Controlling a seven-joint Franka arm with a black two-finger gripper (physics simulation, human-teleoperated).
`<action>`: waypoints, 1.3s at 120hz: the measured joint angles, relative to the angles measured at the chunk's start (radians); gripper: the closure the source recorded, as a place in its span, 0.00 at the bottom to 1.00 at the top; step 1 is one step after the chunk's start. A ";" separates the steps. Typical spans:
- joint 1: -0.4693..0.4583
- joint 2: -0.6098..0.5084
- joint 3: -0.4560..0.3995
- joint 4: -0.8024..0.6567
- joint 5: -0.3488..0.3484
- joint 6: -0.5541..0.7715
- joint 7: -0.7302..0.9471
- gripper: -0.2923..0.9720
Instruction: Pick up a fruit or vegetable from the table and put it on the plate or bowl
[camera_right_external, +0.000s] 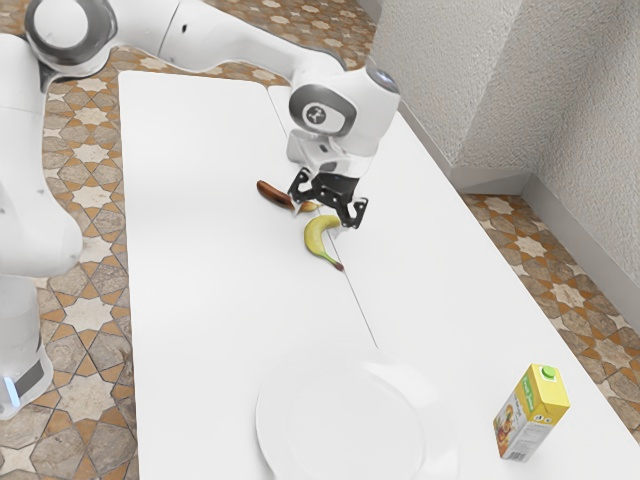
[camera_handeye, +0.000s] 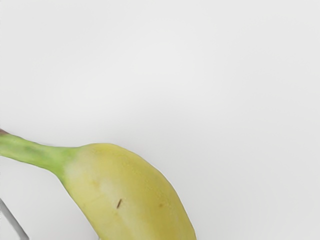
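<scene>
My black 2-finger gripper (camera_right_external: 328, 203) hangs w/ fingers apart just over the far end of the curved yellow banana (camera_right_external: 320, 238), mid-table, well apart from the near round white plate (camera_right_external: 340, 430). Best approach: centre on its thick middle, drop straight, then squeeze.

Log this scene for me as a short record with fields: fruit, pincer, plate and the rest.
banana: yellow, lying on the table, not held
pincer: open, low by the banana's upper end
plate: white, on the table, apart from the banana
brown long item: on the table beside the pincer
carton: upright, at the exterior view's right of the plate
</scene>
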 joint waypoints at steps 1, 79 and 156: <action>-0.001 0.000 0.003 0.000 0.000 0.001 0.000 0.23; -0.054 -0.006 0.081 -0.001 -0.005 0.017 -0.017 0.33; -0.079 -0.005 0.112 0.035 -0.034 0.007 -0.023 0.50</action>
